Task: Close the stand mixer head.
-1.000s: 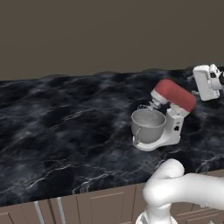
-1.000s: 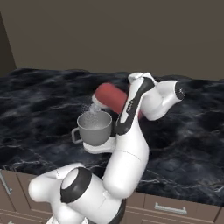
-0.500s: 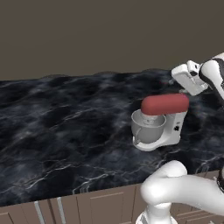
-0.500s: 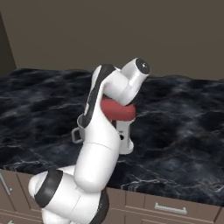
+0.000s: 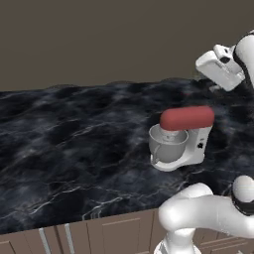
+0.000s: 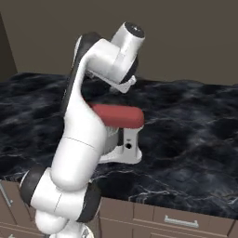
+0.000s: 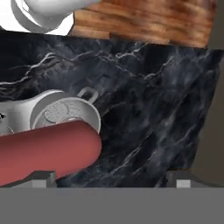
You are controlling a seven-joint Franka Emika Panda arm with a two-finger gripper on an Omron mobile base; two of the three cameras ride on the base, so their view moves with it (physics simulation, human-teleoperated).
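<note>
The stand mixer head (image 5: pixel 186 118) is a red rounded oblong lying level over the grey metal bowl (image 5: pixel 167 145) on the white mixer stand (image 5: pixel 198 146). In the right base view the stand mixer head (image 6: pixel 120 115) shows past my arm, above the stand (image 6: pixel 129 148). My gripper (image 5: pixel 214 82) hovers above and to the right of the mixer, clear of it. In the hand view the gripper (image 7: pixel 111 180) is open, its fingertips (image 7: pixel 41 177) far apart, with the stand mixer head (image 7: pixel 48 153) and bowl (image 7: pixel 65 113) below at the left.
The mixer stands on a dark marbled counter (image 5: pixel 74 149) with wooden cabinet fronts (image 5: pixel 99 238) below its front edge. A plain brown wall (image 5: pixel 99 39) runs behind. My own white arm (image 6: pixel 81 135) hides the mixer's left side in the right base view.
The red head has dropped from tilted up to level over the bowl. My hand has risen up and away from it.
</note>
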